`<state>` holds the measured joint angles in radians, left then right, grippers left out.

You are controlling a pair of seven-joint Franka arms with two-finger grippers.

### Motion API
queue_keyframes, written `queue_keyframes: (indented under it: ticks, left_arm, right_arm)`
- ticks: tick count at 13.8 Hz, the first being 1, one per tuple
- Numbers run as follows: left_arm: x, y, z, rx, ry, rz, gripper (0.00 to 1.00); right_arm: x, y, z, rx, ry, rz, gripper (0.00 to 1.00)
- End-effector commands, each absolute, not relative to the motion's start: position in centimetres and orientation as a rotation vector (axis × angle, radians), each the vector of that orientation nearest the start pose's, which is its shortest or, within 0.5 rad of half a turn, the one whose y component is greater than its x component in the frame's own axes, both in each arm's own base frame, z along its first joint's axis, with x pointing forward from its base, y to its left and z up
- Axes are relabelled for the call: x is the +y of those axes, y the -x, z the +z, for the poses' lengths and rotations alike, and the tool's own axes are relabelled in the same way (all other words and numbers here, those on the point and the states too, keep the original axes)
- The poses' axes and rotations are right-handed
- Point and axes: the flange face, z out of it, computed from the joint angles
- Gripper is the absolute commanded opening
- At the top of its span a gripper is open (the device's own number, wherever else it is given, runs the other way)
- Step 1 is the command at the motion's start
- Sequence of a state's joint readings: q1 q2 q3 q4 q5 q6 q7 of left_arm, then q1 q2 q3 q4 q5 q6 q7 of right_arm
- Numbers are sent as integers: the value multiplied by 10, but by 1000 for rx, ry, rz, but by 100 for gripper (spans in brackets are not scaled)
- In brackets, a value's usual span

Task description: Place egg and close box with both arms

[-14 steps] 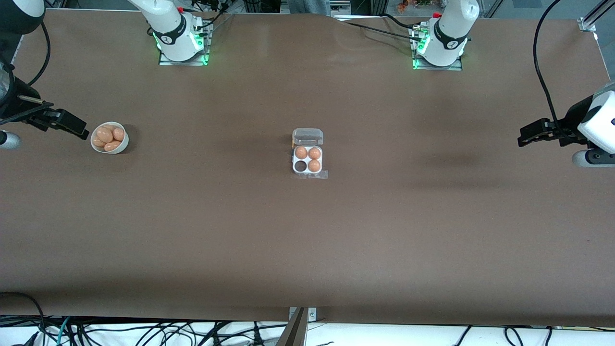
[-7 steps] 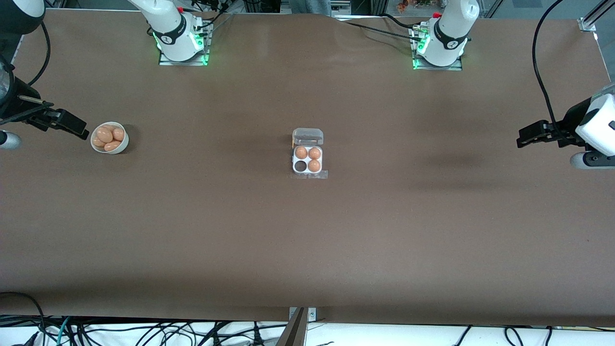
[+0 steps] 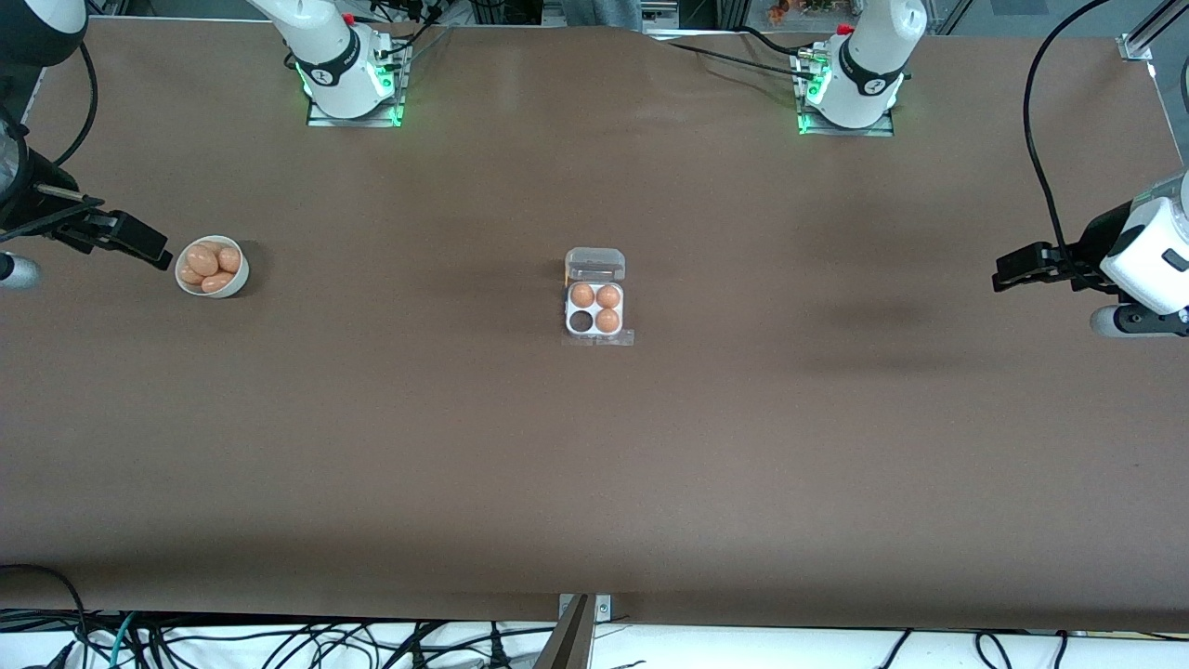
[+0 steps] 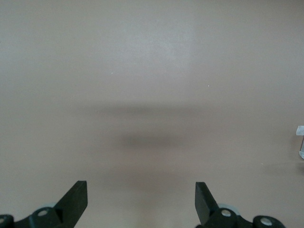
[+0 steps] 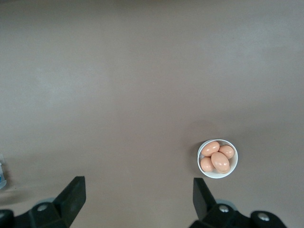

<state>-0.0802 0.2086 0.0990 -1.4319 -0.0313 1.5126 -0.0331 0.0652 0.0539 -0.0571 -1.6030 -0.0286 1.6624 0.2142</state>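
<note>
The box (image 3: 594, 333) sits mid-table with its clear lid (image 3: 595, 264) standing open. Three of its cells hold an orange-brown egg (image 3: 607, 321), and one cell (image 3: 581, 321) is empty. More eggs (image 3: 202, 260) lie in a round white bowl (image 3: 240, 279) toward the right arm's end of the table. My right gripper (image 3: 139, 243) hangs open over the table beside that bowl. Its wrist view shows the eggs (image 5: 220, 161) off to one side of the open right gripper (image 5: 137, 190). My left gripper (image 3: 1008, 269) is open and holds nothing, over bare table at the left arm's end.
The brown table top (image 3: 594, 483) is wide and flat. Both arm bases (image 3: 348, 84) (image 3: 850, 93) stand along its edge farthest from the front camera. Cables lie below the table's nearest edge. A corner of the clear box (image 4: 300, 142) peeks into the left wrist view.
The left arm has lowered slightly. The right arm, the bowl and the box have not moved.
</note>
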Motion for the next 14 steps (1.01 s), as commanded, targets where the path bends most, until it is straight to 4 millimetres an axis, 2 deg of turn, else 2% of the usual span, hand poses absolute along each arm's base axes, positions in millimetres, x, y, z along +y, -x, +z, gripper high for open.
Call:
queue_keyframes:
  ticks: [1, 6, 8, 9, 11, 12, 14]
  left_arm:
    - [5, -610, 569, -49, 3121, 186, 100]
    - [5, -610, 569, -49, 3122, 188, 100]
    - [5, -610, 569, -49, 3122, 186, 100]
    - [5, -610, 569, -46, 3122, 188, 100]
    - [4, -610, 569, -46, 3124, 186, 100]
    - [4, -610, 569, -46, 3124, 188, 100]
    - [4, -610, 569, -46, 3124, 188, 100]
  right_arm:
    - [0, -567, 592, 300, 3149, -13, 100]
    - [0, -567, 588, 291, 3152, 18, 100]
    - [-4, -566, 562, 123, 3174, 204, 100]
    - [-10, -563, 552, 98, 3168, 290, 100]
    - [-41, -564, 524, 180, 3153, 426, 100]
    - [-56, -565, 504, 208, 3142, 475, 100]
    - [-72, -557, 474, 235, 3135, 480, 100]
